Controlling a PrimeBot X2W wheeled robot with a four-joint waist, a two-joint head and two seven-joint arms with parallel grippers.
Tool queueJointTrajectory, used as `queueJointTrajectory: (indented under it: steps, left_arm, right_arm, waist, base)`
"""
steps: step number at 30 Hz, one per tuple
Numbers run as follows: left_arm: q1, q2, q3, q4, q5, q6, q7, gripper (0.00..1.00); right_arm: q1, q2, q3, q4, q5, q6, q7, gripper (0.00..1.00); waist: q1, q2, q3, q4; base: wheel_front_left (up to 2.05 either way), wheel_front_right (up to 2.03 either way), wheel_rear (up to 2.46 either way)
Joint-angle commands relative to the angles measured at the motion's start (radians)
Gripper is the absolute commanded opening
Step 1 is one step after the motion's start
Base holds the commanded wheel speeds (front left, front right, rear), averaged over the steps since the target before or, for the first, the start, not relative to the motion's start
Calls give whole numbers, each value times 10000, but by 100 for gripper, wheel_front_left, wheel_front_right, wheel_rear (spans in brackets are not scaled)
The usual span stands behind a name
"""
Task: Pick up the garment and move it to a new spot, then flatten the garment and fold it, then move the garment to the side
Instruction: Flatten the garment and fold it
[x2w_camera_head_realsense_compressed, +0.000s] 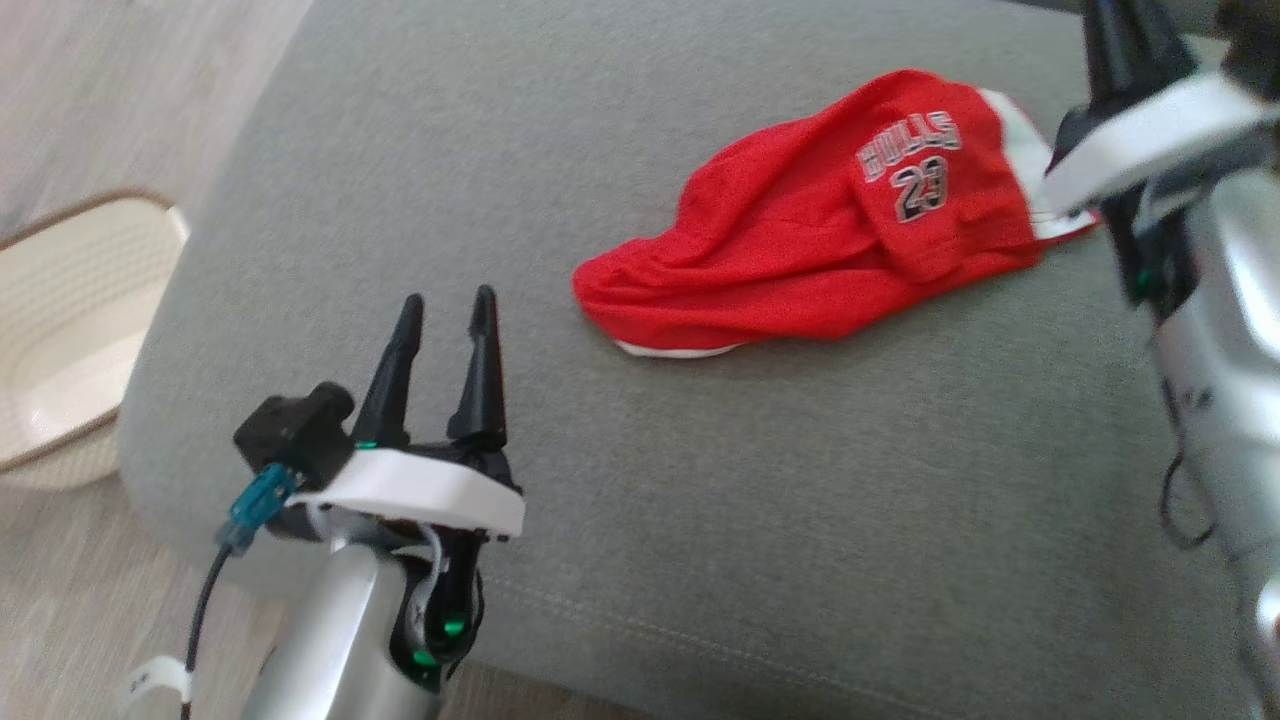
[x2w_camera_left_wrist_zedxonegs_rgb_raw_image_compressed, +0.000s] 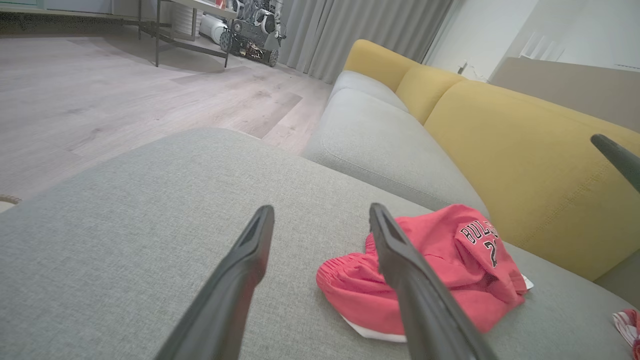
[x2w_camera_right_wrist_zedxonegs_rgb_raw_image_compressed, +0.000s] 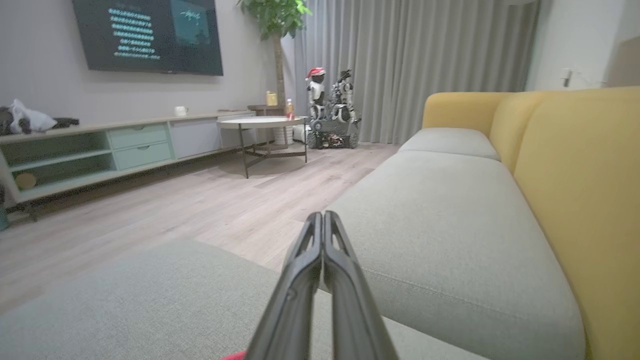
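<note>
Left gripper (x2w_camera_head_realsense_compressed: 447, 297), over the near edge of the grey sofa cushion (x2w_camera_head_realsense_compressed: 700, 520): jaws spread wide, empty.

Beyond it, the red garment (x2w_camera_head_realsense_compressed: 800, 250) lies rumpled on the cushion, clear of the gripper and ungripped.

Right gripper (x2w_camera_right_wrist_zedxonegs_rgb_raw_image_compressed: 322, 215), at the garment's far end: jaws pressed together, nothing between them.

Judgement: flattening, folding and the side move are all left. Whether the first move is done cannot be told.

Garment's white hem is partly hidden behind the right gripper. 1 red-white scrap (x2w_camera_left_wrist_zedxonegs_rgb_raw_image_compressed: 627, 322) is cut off at the frame edge, unidentified.
</note>
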Motion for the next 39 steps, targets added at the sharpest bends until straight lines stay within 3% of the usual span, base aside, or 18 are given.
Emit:
queueJointTrajectory:
  steps: [1, 12, 18, 19, 20, 30, 39]
  left_arm:
    - [-89, 91, 424, -379, 107, -24, -76, 100]
    - [626, 91, 1273, -685, 521, -395, -76, 100]
    - [866, 91, 1530, -702, 897, -663, -76, 100]
    - [910, 91, 1567, -675, 901, -671, -76, 100]
    - [939, 91, 1587, -647, 921, -689, -76, 100]
    - [734, 91, 1402, -739, 864, -772, -76, 100]
    - [226, 91, 859, -775, 731, -776, -76, 100]
  right_arm:
    - [432, 207, -71, -399, -8, -9, -135, 0]
    - [4918, 1704, -2229, -3716, -1499, -9, -368, 0]
    - [6789, 2284, -2637, -4961, -2273, -9, 57, 0]
    - [6968, 2331, -2664, -5078, -2388, -9, 94, 46]
    - [7107, 2377, -2670, -5162, -2429, -9, 156, 100]
    - [7012, 2522, -2703, -5749, -2508, -9, 641, 100]
    - [4714, 1936, -2828, -4618, -1419, -9, 2395, 100]
  waist:
    - [0, 0, -339, -370]
    - [0, 0, -1193, -2000]
    - [0, 0, -1283, -2607]
    - [0, 0, -1271, -2675]
    - [0, 0, -1263, -2733]
    - [0, 0, -941, -2614]
    - [0, 0, 331, -1736]
  base:
    - [0, 0, 0]
    - [0, 0, 0]
    - [0, 0, 0]
    - [0, 0, 0]
    - [0, 0, 0]
    - [0, 0, 0]
    - [0, 0, 0]
